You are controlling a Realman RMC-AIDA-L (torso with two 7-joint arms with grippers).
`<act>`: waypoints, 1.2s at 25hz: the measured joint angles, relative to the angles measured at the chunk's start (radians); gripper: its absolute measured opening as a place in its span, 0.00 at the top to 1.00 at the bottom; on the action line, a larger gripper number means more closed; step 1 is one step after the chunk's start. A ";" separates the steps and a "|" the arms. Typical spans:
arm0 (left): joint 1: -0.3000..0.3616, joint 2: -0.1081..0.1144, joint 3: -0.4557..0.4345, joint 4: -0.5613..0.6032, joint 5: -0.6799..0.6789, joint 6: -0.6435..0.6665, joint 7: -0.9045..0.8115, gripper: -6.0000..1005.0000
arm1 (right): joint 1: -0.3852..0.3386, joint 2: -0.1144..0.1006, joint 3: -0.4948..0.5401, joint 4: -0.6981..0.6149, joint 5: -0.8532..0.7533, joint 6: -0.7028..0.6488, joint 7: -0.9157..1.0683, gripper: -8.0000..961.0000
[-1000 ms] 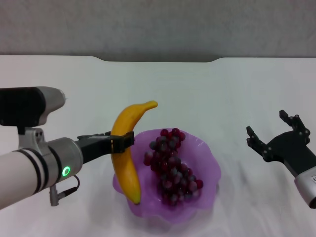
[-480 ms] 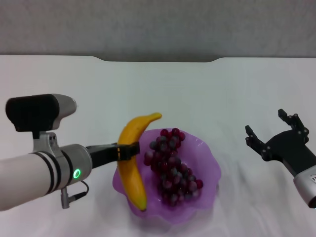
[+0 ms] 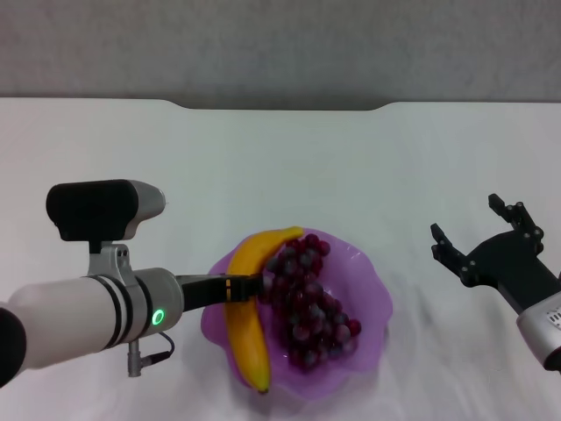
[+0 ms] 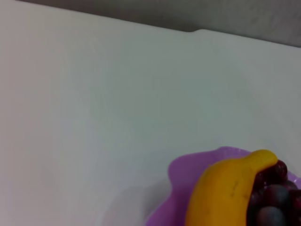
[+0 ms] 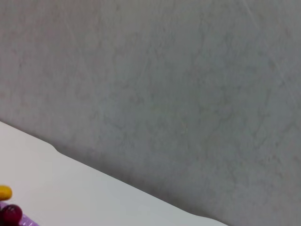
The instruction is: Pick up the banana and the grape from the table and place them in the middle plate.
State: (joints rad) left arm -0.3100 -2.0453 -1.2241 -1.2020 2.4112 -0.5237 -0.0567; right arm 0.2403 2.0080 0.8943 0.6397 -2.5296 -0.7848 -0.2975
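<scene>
The purple scalloped plate sits on the white table at front centre. The bunch of dark red grapes lies inside it. My left gripper is shut on the yellow-orange banana, which lies along the plate's left side, low in the plate, with its far tip over the rim. The banana, grapes and plate also show in the left wrist view. My right gripper is open and empty, off to the right of the plate.
A shallow notch is cut in the table's far edge, with a grey wall behind. The right wrist view shows the wall and the table edge.
My left gripper has moved right and down with the banana, bringing it from above the plate's left rim down into the plate beside the grapes. The right arm has barely moved.
</scene>
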 joint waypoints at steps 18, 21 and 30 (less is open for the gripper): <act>0.021 0.001 0.005 -0.052 -0.009 0.019 0.072 0.31 | 0.001 0.000 0.000 -0.002 0.000 -0.001 0.000 0.06; 0.028 0.002 0.003 -0.066 -0.003 0.021 0.075 0.25 | 0.001 0.000 0.000 -0.002 0.000 -0.001 0.000 0.06; 0.243 0.005 -0.066 -0.211 0.013 0.255 0.205 0.14 | -0.004 0.000 0.000 0.001 0.000 -0.001 0.000 0.06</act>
State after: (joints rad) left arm -0.0674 -2.0405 -1.2901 -1.4126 2.4245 -0.2686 0.1479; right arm 0.2367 2.0080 0.8943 0.6409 -2.5295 -0.7854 -0.2975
